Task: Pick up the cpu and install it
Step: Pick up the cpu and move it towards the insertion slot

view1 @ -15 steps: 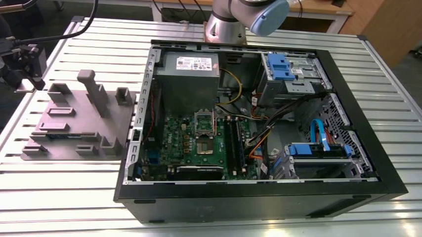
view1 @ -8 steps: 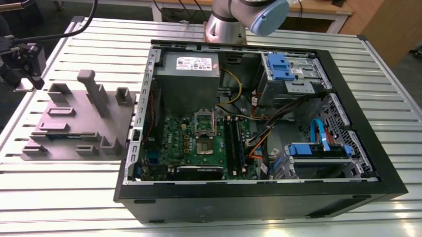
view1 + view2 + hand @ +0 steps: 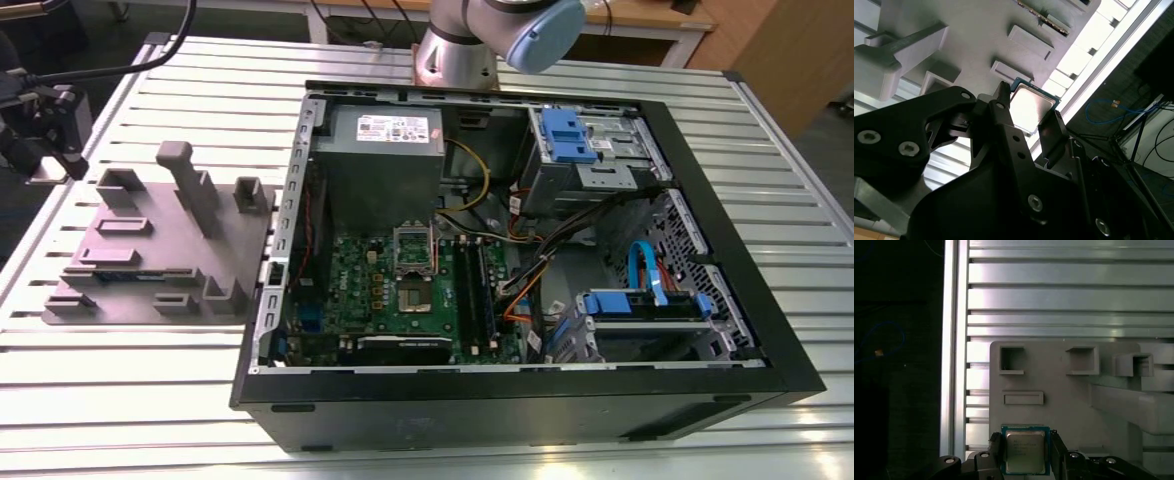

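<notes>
The cpu (image 3: 1024,452) is a small square chip with a silver top and a green rim. My gripper (image 3: 1026,452) is shut on it, one black finger (image 3: 996,447) against each of two opposite sides. In the second wrist view the cpu (image 3: 1032,106) sits between the fingertips, over the edge of the grey fixture (image 3: 974,45). In the exterior view the gripper (image 3: 46,150) hangs at the far left, above the fixture's (image 3: 160,250) far corner. The green motherboard (image 3: 400,295) lies in the open computer case (image 3: 534,390), its socket (image 3: 415,265) uncovered.
Upright posts (image 3: 180,185) and blocks rise from the fixture beside the gripper. The slatted metal table (image 3: 441,450) ends just to the exterior view's left of the fixture. Inside the case are a grey power supply (image 3: 380,140), blue drive brackets (image 3: 641,300) and loose cables (image 3: 534,250).
</notes>
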Motion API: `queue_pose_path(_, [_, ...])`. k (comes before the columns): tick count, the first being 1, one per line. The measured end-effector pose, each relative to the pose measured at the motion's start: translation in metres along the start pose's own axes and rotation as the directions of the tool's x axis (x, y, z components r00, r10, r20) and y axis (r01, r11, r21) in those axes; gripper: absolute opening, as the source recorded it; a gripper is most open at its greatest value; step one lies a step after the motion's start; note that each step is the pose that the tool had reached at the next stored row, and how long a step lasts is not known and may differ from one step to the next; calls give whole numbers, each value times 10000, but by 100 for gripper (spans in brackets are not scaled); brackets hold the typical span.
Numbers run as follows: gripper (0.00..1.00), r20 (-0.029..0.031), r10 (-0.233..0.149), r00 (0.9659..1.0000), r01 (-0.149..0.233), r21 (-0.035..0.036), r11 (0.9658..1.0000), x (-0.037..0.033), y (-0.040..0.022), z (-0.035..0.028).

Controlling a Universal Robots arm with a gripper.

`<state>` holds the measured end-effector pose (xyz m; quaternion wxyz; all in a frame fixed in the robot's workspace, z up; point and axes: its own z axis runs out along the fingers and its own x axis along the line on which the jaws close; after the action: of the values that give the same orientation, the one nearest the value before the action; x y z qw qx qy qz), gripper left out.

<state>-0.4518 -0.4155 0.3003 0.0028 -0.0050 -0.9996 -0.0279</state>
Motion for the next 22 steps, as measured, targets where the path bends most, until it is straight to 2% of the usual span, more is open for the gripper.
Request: queue_pose_path(22, [47,0,0,10000,0,0,10000,0,3,-55])
